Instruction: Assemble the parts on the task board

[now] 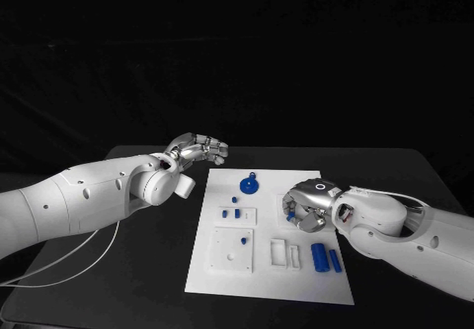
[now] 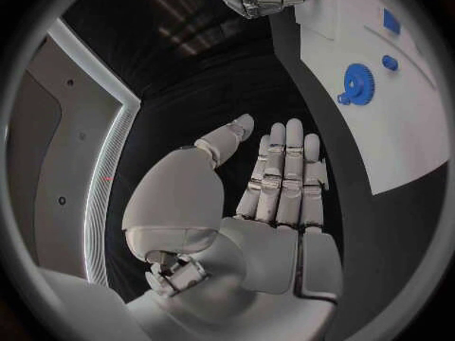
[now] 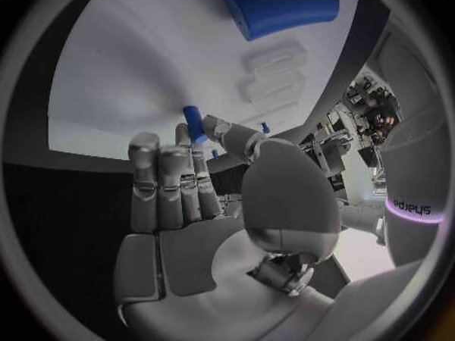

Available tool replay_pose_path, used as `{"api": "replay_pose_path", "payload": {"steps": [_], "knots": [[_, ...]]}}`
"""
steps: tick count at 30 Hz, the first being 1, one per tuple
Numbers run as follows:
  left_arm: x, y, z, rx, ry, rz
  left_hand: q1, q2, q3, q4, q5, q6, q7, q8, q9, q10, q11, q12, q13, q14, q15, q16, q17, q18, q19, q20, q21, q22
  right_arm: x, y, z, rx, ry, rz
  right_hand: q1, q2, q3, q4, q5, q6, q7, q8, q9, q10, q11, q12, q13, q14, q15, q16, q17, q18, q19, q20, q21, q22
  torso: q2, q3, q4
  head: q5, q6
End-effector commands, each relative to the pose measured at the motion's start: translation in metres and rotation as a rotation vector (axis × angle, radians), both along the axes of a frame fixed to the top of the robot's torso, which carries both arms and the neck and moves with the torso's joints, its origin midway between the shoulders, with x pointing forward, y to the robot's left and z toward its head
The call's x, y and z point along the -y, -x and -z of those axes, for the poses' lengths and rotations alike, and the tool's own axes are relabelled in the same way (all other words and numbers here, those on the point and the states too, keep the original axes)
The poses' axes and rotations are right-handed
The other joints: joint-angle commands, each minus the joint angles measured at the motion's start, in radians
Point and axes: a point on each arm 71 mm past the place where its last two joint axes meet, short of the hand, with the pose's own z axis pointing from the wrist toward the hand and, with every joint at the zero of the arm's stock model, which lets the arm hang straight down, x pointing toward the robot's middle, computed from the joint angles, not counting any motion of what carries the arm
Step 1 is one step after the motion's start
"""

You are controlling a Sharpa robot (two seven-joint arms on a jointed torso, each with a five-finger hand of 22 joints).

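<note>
The white task board [image 1: 272,284] lies mid-table. My right hand [image 1: 308,205] hovers over its right half and pinches a small blue peg [image 1: 293,217] between thumb and a finger; the right wrist view shows that peg [image 3: 194,123] at the fingertips above the board. A blue gear [image 1: 249,184] lies near the board's far edge. Small blue pegs [image 1: 231,213] stand in a white block. Two blue cylinders [image 1: 319,256] lie by the right edge. My left hand [image 1: 198,149] hangs off the board's far left corner, fingers partly curled and holding nothing [image 2: 280,178].
A raised white block [image 1: 232,252] and two narrow white holders [image 1: 286,253] sit on the board's near half. A white cable [image 1: 89,264] trails over the table at the left. Bare black tabletop [image 1: 385,171] surrounds the board.
</note>
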Motion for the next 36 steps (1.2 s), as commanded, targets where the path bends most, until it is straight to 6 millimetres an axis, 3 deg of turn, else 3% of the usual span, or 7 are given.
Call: {"api": "replay_pose_path", "payload": {"steps": [1, 21, 30, 36], "knots": [[0.002, 0.0, -0.001, 0.002, 0.012, 0.015, -0.009, -0.001, -0.001, 0.006, 0.004, -0.006, -0.002, 0.003, -0.001, -0.006, -0.003, 0.0, -0.002, 0.004, 0.002, -0.006, 0.002, -0.003, 0.0, 0.003, -0.005, 0.002, -0.002, 0.002, -0.001, 0.032, 0.003, -0.006, 0.001, 0.013, 0.008, -0.001, -0.004, 0.009, -0.001, 0.006, 0.007, 0.047, 0.001, 0.008, 0.005, -0.001, -0.013, 0.006, -0.001, 0.087, 0.0, -0.008, 0.007, 0.018, 0.0, 0.0, -0.0001, 0.001, -0.001], [0.002, -0.001, 0.0, 0.003, 0.011, 0.012, -0.009, 0.0, -0.001, 0.007, 0.004, -0.006, -0.002, 0.003, -0.001, -0.006, -0.003, 0.0, -0.002, 0.004, 0.002, -0.007, 0.004, -0.003, 0.0, 0.003, -0.006, 0.002, -0.005, 0.007, -0.021, 0.087, -0.084, -0.018, 0.0, 0.004, 0.027, -0.003, -0.004, 0.019, -0.005, 0.011, 0.011, 0.057, -0.004, 0.012, 0.011, 0.004, -0.018, 0.005, -0.002, 0.087, 0.008, -0.013, 0.009, 0.017, -0.001, -0.0003, 0.0002, 0.009, 0.001], [0.003, -0.002, 0.0, 0.004, 0.011, 0.013, -0.009, 0.0, -0.001, 0.007, 0.004, -0.006, -0.002, 0.004, -0.001, -0.006, -0.003, 0.0, -0.002, 0.004, 0.002, -0.008, 0.005, -0.003, 0.0, 0.003, -0.006, 0.003, -0.035, 0.023, -0.03, 0.051, -0.172, -0.091, 0.0, 0.004, 0.029, -0.002, -0.004, 0.019, -0.006, 0.011, 0.012, 0.057, -0.004, 0.012, 0.012, 0.005, -0.018, 0.005, -0.003, 0.087, 0.009, -0.013, 0.009, 0.016, 0.0, -0.0001, -0.0004, 0.017, 0.0], [0.004, -0.003, 0.0, 0.005, 0.011, 0.012, -0.009, 0.0, -0.001, 0.007, 0.004, -0.006, -0.002, 0.004, -0.001, -0.006, -0.003, 0.0, -0.001, 0.004, 0.002, -0.009, 0.006, -0.003, 0.0, 0.003, -0.006, 0.003, -0.071, 0.035, -0.032, 0.05, -0.203, -0.175, 0.0, 0.005, 0.03, -0.002, -0.004, 0.018, -0.005, 0.011, 0.012, 0.056, -0.004, 0.011, 0.012, 0.005, -0.017, 0.004, -0.003, 0.087, 0.009, -0.014, 0.009, 0.016, -0.001, -0.0008, -0.0004, 0.031, -0.004]]}}
